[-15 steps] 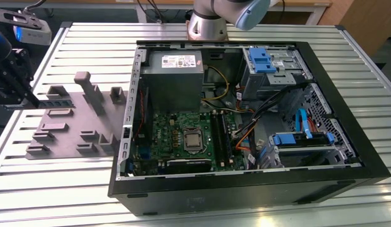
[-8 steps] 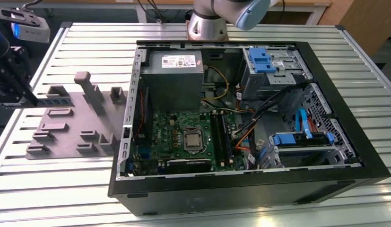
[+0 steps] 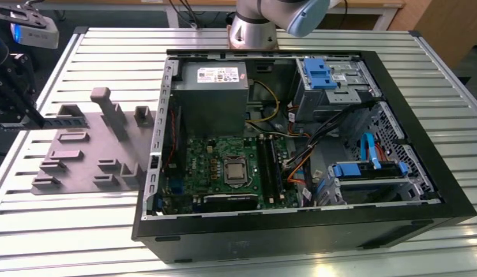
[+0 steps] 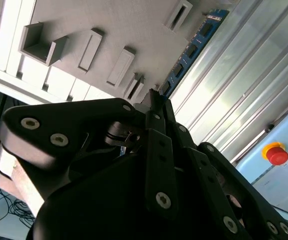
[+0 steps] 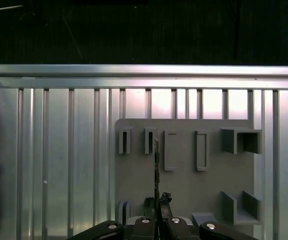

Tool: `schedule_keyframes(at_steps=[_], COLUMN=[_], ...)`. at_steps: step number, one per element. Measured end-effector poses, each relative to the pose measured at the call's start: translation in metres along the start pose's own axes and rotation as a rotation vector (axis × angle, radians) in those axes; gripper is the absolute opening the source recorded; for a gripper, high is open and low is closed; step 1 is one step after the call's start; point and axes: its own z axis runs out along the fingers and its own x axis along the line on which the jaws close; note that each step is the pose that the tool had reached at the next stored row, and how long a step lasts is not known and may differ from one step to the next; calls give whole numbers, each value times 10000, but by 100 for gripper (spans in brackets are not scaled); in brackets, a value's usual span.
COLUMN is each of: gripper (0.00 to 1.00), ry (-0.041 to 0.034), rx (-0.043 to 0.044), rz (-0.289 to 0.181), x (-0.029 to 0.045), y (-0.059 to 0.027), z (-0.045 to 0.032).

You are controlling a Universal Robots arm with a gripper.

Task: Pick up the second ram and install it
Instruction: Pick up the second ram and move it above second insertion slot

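Second ram (image 4: pixel 191 50) endwise between closed claw (image 4: pixel 155 101) tips

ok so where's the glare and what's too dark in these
Exterior view: glare patches on the table slats beside the case. Second wrist view: the end effector is a near-black mass up close; the ram beyond it is well lit. First wrist view: black past the table edge, slats washed out.
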Motion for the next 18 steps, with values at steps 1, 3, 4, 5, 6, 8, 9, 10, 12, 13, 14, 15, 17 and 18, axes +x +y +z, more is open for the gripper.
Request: schedule_keyframes(at_steps=[1, 3, 4, 5, 6, 8, 9, 10, 12, 13, 14, 15, 17, 18], gripper=[14, 14, 14, 14, 14, 14, 14, 14, 14, 14, 14, 14, 14, 14], ry=[0, 0, 0, 0, 0, 0, 1, 1, 0, 1, 1, 0, 0, 1], rx=[0, 0, 0, 0, -1, 0, -2, -2, 0, 0, -1, 0, -1, -1], rz=[0, 0, -1, 0, 0, 0, 0, 0, 0, 0, 0, 0, 0, 0], x=[0, 0, 0, 0, 0, 0, 0, 0, 0, 0, 0, 0, 0, -1], y=[0, 0, 0, 0, 0, 0, 0, 0, 0, 0, 0, 0, 0, 0], z=[-5, -13, -16, -20, -24, -32, -36, -41, -49, -54, -59, -62, -71, -76])
